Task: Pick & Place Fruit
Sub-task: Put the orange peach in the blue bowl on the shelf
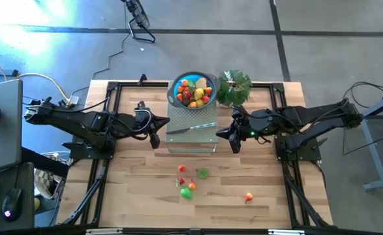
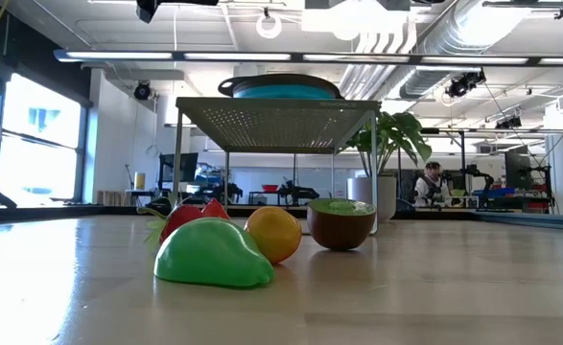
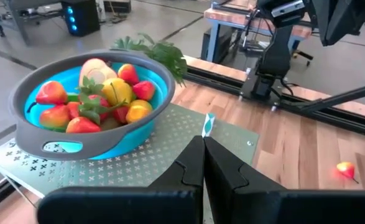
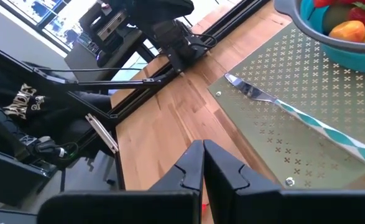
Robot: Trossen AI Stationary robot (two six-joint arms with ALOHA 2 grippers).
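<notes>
Both my hands are pressed together and hold nothing: my left hand (image 1: 154, 140) hangs beside the perforated stand (image 1: 194, 140), my right hand (image 1: 234, 142) at its other side. The blue bowl (image 1: 173, 96) on the stand already carries many fruits. On the surface (image 1: 145, 196) near the front remain a strawberry (image 1: 181, 169), a kiwi half (image 1: 203, 173), an orange piece (image 1: 192, 186), a green pear (image 1: 186, 194) and, well apart, a red-yellow fruit (image 1: 248, 196). I judge the task partly complete: these loose pieces are left.
</notes>
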